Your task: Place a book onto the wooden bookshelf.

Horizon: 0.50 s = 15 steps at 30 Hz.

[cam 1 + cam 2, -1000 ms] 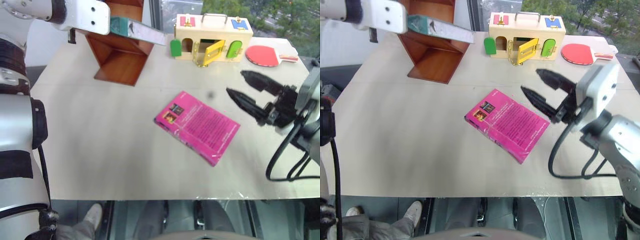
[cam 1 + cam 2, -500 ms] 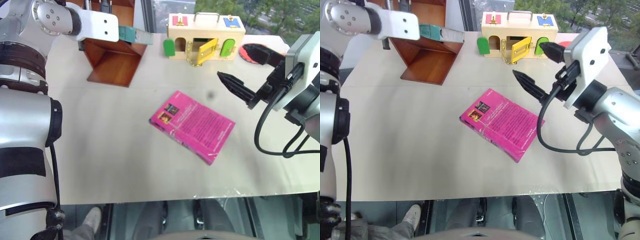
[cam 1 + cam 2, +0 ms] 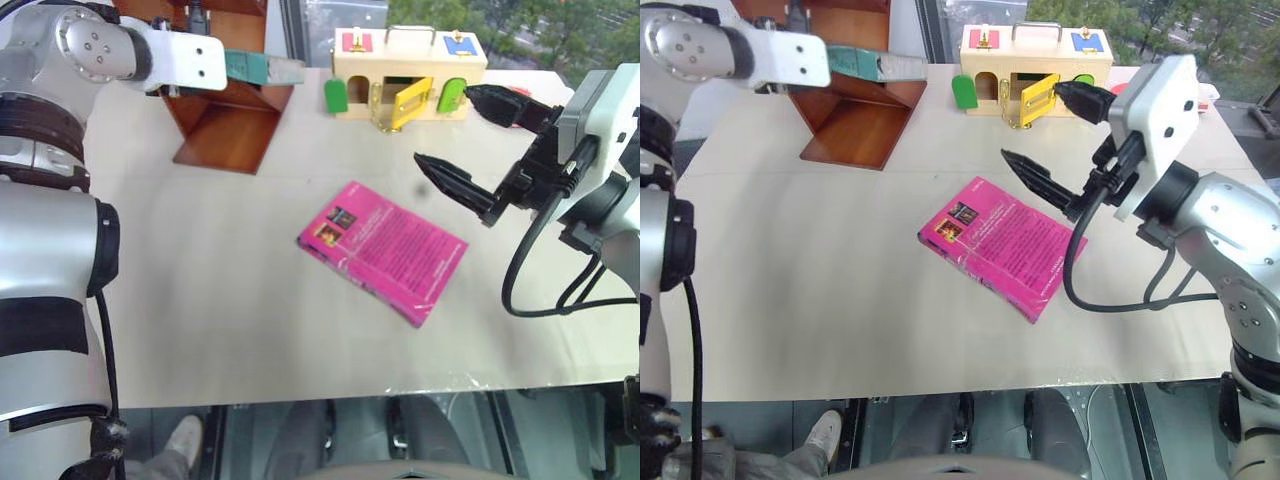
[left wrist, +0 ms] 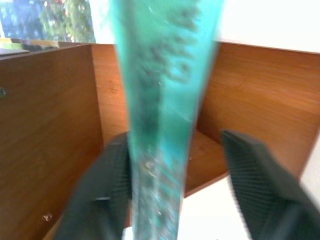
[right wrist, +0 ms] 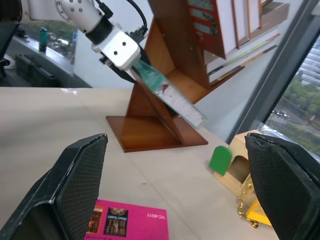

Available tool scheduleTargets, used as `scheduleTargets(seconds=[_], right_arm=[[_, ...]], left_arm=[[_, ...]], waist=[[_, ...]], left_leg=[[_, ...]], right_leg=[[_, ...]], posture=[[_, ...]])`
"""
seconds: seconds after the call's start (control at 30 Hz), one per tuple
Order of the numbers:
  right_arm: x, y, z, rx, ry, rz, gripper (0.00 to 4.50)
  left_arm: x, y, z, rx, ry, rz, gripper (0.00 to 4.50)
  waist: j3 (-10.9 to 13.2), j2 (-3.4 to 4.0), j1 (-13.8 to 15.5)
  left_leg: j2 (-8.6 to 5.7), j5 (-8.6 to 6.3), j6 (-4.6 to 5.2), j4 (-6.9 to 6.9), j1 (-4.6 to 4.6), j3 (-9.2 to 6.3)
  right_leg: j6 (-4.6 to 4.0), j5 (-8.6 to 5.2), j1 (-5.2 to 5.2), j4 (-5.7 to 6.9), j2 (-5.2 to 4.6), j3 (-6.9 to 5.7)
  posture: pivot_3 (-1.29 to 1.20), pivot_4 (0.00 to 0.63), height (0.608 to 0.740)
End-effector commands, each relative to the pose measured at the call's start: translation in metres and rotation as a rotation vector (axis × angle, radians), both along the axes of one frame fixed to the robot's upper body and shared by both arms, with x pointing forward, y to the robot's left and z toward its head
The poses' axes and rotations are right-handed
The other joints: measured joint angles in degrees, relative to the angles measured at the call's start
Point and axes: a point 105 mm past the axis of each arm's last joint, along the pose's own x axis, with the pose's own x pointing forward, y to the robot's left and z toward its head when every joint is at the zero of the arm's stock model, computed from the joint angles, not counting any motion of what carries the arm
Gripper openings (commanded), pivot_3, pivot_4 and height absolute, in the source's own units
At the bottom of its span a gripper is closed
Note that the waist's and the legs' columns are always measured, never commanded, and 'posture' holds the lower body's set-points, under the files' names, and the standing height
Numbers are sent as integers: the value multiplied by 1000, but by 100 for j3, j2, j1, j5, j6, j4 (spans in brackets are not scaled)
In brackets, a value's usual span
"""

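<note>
Lying slanted against the wooden bookshelf (image 5: 165,107), the book (image 5: 170,95) is seen at the far left of the counter (image 3: 220,300), its upper end between the fingers of the left gripper (image 4: 175,200). In the left wrist view the teal cover is seen edge-on, touching 1 finger (image 4: 107,200) while the other finger (image 4: 260,185) stands apart from it, so the jaws are parted and no clamp on the book is shown. Whether the book rests fully on a slanted board cannot be told.

The right gripper (image 3: 470,150) is held above the counter on the right, its 2 black fingers spread wide and nothing between them. Just below and beside it, a magenta-pink book (image 3: 382,250) lies flat near the middle of the counter, cover up. At the far edge a pale wooden box (image 3: 408,70) with coloured doors is seen, 1 yellow door ajar. More books (image 5: 225,25) are seen stacked on the upper boards of the bookshelf in the right wrist view.
</note>
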Motion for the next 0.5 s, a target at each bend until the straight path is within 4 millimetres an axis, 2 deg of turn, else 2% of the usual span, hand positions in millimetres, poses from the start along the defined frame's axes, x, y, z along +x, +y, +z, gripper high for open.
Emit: scheduleTargets(seconds=[0.03, 0.13, 0.2, 0.3, 0.37, 0.43, 0.5], right_arm=[[-12, -4, 4, -14, -34, 15, 4500], [-15, -7, 0, -17, -2, 28, 4500], [-16, -8, -3, -17, 16, 33, 4500], [-18, -9, -12, -18, 53, 39, 4500], [-17, -8, -21, -21, 79, 35, 4500], [-17, -7, -25, -22, 90, 30, 4500], [-12, -10, -37, -36, 101, -18, 4500]], left_arm=[[-22, 4, 19, -28, -78, -127, 3357], [-42, -9, 30, -128, -132, -311, 3357], [-54, -22, 30, -226, -107, -444, 3357], [-81, -50, 21, -531, 38, -654, 3357], [-100, -74, 8, -740, 154, -738, 3357], [-112, -86, -3, -841, 219, -743, 3357], [-115, -99, -34, -994, 289, -710, 3357]], waist=[[0, 0, -1], [0, 0, 9], [0, -1, 49], [-1, 2, 42], [-1, 2, 2], [-1, 2, 0], [-4, 5, 4]], left_leg=[[0, 0, 0, 0, -3, 0], [-1, 0, 0, 0, -4, 2], [-3, 0, 0, 9, -7, -5], [-1, 0, 0, 40, -11, -14], [3, -1, 2, 62, -12, -24], [6, -1, 2, 76, -10, -29], [8, -1, 1, 76, -6, -30]], right_leg=[[0, 0, 0, 0, -2, -1], [0, 0, 1, 0, -9, -2], [0, 0, 3, -6, -14, -12], [0, 0, 13, -3, -24, -19], [-1, 1, 24, 5, -42, -3], [4, 6, 27, 13, -39, 6], [8, 10, 28, 17, -33, 9]], posture=[[0, 150, 740], [0, 150, 740], [0, 150, 740], [0, 150, 740], [0, 150, 740], [0, 150, 740], [0, 150, 740]])
